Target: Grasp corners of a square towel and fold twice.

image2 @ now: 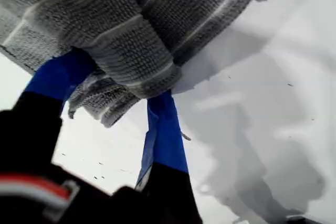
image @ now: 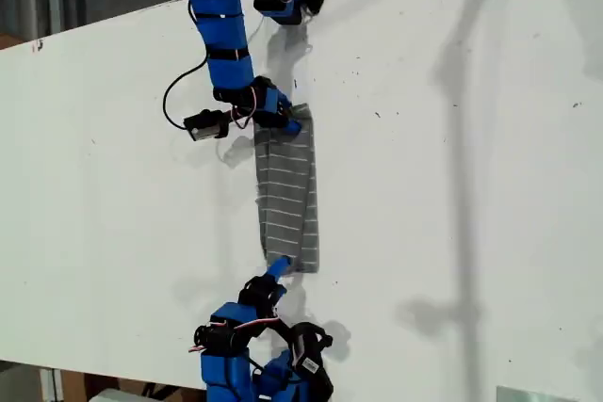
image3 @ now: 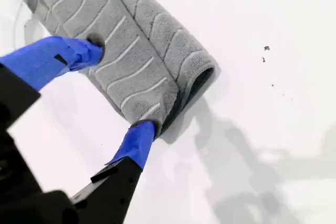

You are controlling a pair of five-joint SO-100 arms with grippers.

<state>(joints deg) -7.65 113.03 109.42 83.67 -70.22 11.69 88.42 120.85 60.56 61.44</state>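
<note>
Currently: dark grey soft towel (image: 287, 200) with thin white stripes, a narrow folded strip on the white table (image: 452, 185), stretched between both arms. My first gripper (image2: 126, 85) pinches bunched cloth at one end; my second gripper (image3: 123, 90) pinches the other, apparently keeping the strip taut for the second fold.

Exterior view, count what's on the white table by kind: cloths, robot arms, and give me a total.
Towel: 1, grey with white stripes, folded into a narrow strip
Robot arms: 2, blue, one at each end of the strip, at the exterior view's top and bottom
Total: 3
</note>
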